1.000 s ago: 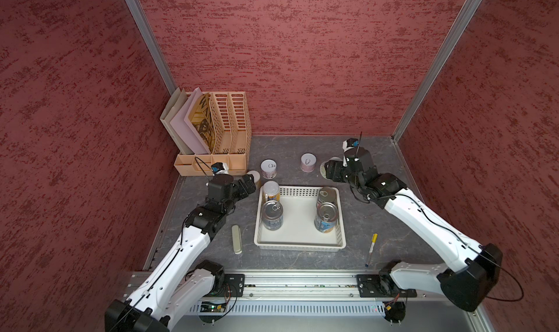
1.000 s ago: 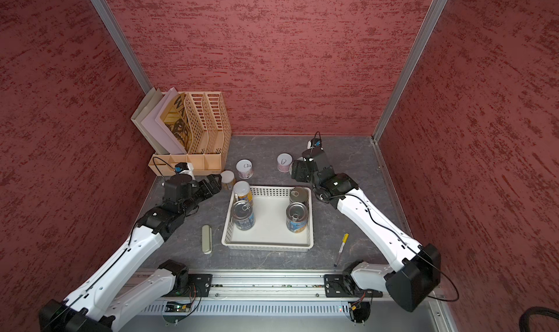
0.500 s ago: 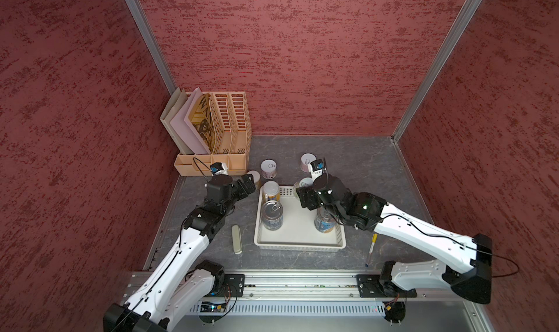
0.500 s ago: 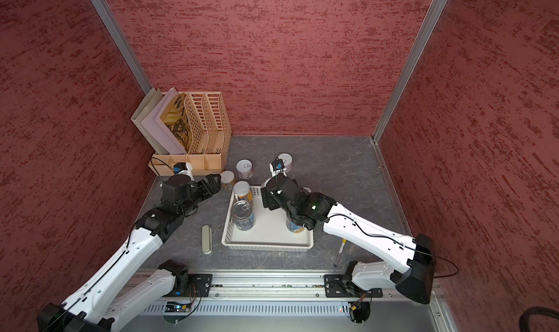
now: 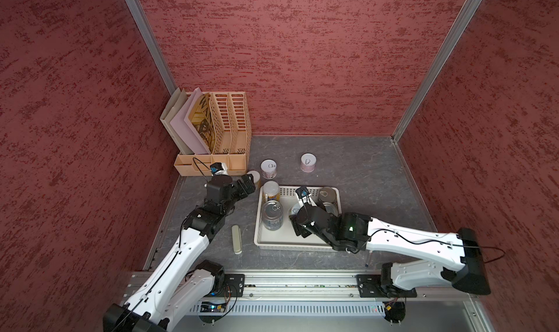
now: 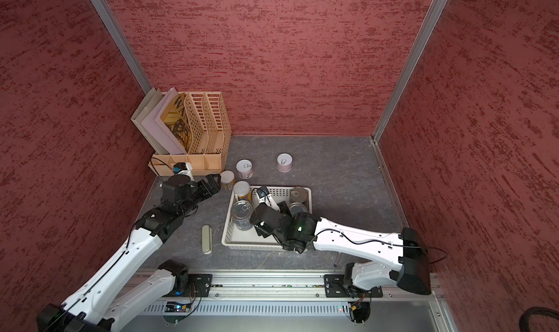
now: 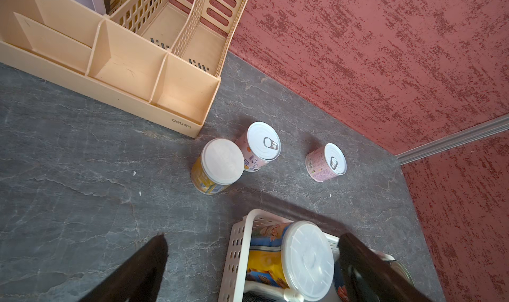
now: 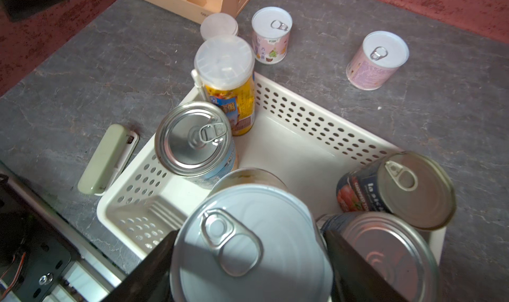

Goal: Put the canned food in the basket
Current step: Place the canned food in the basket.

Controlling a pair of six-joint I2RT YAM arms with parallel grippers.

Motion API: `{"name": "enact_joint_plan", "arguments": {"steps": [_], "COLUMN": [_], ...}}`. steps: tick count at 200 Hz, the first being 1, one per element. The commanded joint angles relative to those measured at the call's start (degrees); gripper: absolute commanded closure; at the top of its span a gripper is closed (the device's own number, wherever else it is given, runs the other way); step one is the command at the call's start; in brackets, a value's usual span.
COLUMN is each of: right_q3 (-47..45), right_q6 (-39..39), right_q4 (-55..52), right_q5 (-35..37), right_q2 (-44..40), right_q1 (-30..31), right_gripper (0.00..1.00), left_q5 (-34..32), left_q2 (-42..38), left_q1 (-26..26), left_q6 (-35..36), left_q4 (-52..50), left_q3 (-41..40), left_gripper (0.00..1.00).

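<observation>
The white basket (image 5: 289,246) lies mid-table. A blue-labelled can (image 5: 272,215), a yellow can with a clear lid (image 5: 270,190) and two metal-topped cans (image 5: 328,194) stand in it. My right gripper (image 8: 250,242) hangs over the basket's front half, shut on a metal-topped pull-tab can (image 8: 256,248). Behind the basket on the table stand a yellow can (image 7: 217,165) and two pink white-topped tins (image 7: 261,146) (image 7: 326,163). My left gripper (image 7: 253,238) is open and holds nothing; it hovers at the basket's back left corner, just short of the yellow can (image 5: 254,176).
A tan slotted file organizer (image 5: 223,127) with folders fills the back left corner. A flat beige case (image 5: 237,239) lies left of the basket. A pen (image 5: 367,259) lies near the front edge under my right arm. Red walls enclose the table on three sides.
My right arm swung from the back right of the table to above the basket's front half, carrying the can. My left arm has barely moved.
</observation>
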Motion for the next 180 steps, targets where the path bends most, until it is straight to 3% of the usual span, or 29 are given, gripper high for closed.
{"name": "enact_joint_plan", "arguments": {"steps": [1, 79, 180], "right_q3": [-2.5, -5.7, -11.4], "right_q6": [4.1, 12.5, 19.9], "right_q4": [1.1, -7.3, -16.1], "right_q5": [0.5, 1.4, 0.7], "right_q2": [-2.3, -1.8, -2.6], "right_q1": [1.2, 5.0, 5.4], "right_gripper": [0.55, 0.56, 0.55], "left_q5": [-0.5, -0.3, -0.3], "left_q2": [-0.8, -1.2, -1.8], "left_q1": [0.0, 0.0, 0.0], "left_q6": [-0.1, 0.0, 0.0], "left_q4": [-0.8, -0.8, -1.1], "left_q3": [0.0, 0.0, -0.1], "left_gripper": [0.00, 0.00, 0.00]}}
